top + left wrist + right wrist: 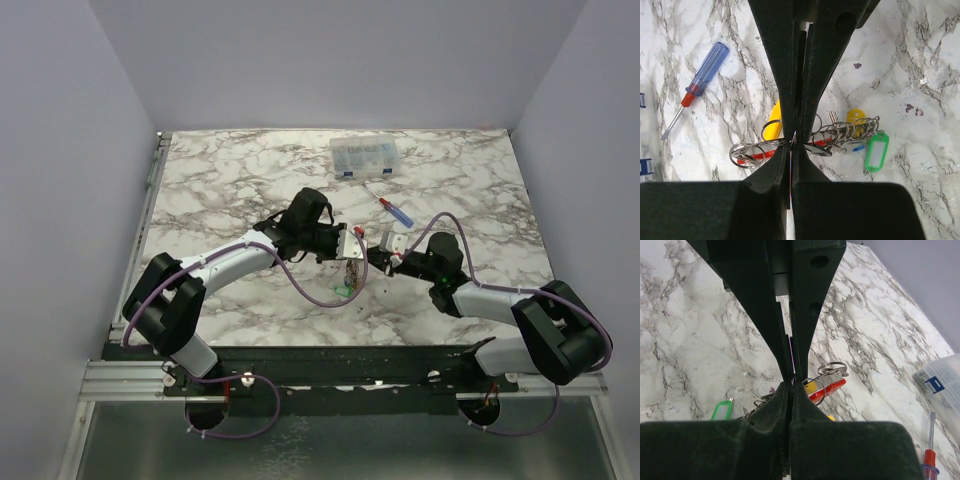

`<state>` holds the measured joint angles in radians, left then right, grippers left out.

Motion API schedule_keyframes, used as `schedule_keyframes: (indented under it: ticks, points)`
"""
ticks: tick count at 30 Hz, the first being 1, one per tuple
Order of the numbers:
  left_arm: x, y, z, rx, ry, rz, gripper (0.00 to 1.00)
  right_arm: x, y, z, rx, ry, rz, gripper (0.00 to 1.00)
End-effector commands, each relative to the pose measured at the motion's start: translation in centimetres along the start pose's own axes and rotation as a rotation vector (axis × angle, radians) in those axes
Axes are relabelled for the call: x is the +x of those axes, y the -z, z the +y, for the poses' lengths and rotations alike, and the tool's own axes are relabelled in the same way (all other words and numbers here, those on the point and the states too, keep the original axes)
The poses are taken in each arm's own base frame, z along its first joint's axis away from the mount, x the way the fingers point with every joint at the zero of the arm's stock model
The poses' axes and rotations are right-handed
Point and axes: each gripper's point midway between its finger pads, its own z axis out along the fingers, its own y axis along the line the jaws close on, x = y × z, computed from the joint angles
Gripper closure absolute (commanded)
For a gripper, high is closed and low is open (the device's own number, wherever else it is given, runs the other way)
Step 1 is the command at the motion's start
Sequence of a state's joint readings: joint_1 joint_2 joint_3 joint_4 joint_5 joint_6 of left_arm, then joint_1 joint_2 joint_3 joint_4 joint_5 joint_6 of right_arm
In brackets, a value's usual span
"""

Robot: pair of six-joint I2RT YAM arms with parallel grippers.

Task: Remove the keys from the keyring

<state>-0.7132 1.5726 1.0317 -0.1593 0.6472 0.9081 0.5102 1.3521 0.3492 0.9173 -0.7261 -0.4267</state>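
Two claws closed: left claw [792, 137] and right claw [791, 380] each pinch the one keyring [756, 155] at the bench [220, 200] centre, keys [844, 134] bunched just beside the tips, one green tag [876, 151], one yellow head [856, 117] visible.

Left arm [235, 262]: white links, black joints.
Right arm [490, 297]: same.
Cables [441, 216]: purple.
Fingers [777, 60]: black, tapered, holed.

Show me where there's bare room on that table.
Bare: the marble table's far left beside the clear plastic box, and right of the blue-handled screwdriver. Crowded: the middle, where left pincer and right pincer meet at the silvery keys.
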Motion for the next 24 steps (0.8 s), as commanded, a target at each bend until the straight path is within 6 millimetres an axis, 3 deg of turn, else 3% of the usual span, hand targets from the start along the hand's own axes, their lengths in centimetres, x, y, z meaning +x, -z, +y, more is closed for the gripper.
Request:
schedule_keyframes:
  ticks: [1, 5, 10, 15, 24]
  points:
    - [-1.3, 0.2, -0.2, -0.004, 0.017, -0.050, 1.00, 0.0, -0.4, 0.5, -0.042, -0.010, 0.007, 0.99]
    - [-0.6, 0.8, 0.5, -0.034, -0.002, 0.011, 1.00, 0.8, -0.1, 0.3, -0.051, -0.051, 0.098, 0.84]
    - [-0.3, 1.3, 1.6, -0.040, -0.039, 0.093, 1.00, 1.2, 0.7, 0.3, -0.059, -0.073, 0.184, 0.54]
    - [-0.2, 1.3, 1.7, -0.017, -0.152, 0.187, 1.00, 1.3, 1.2, 0.8, -0.088, -0.108, 0.220, 0.57]
    - [0.4, 0.9, 0.7, 0.051, -0.393, 0.362, 1.00, 1.1, 0.5, -0.7, -0.045, -0.158, 0.234, 0.61]
